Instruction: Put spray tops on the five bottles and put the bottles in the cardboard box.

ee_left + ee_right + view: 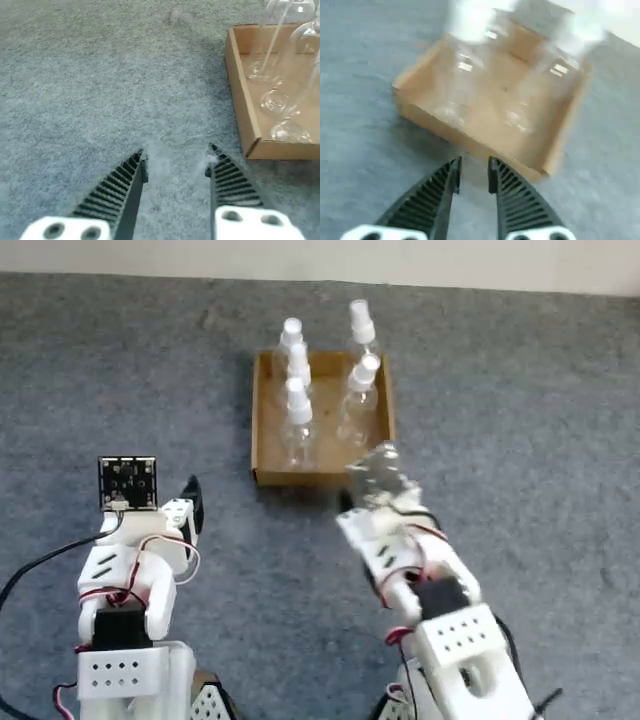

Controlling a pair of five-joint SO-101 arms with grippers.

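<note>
The cardboard box (258,425) sits at the middle back of the grey carpet. Several clear bottles with white spray tops stand upright in it, among them one at the front left (298,412) and one at the right (360,380). My right gripper (378,468) hovers just in front of the box's near wall (427,115), its fingers a little open (474,162) with nothing between them. My left gripper (193,498) is low over the carpet to the box's left, open and empty (175,150). Clear bottle bases (280,100) show inside the box (242,95).
Grey carpet (520,440) covers the whole work area. A small black circuit board (127,482) is mounted on the left arm. A pale wall edge runs along the far side.
</note>
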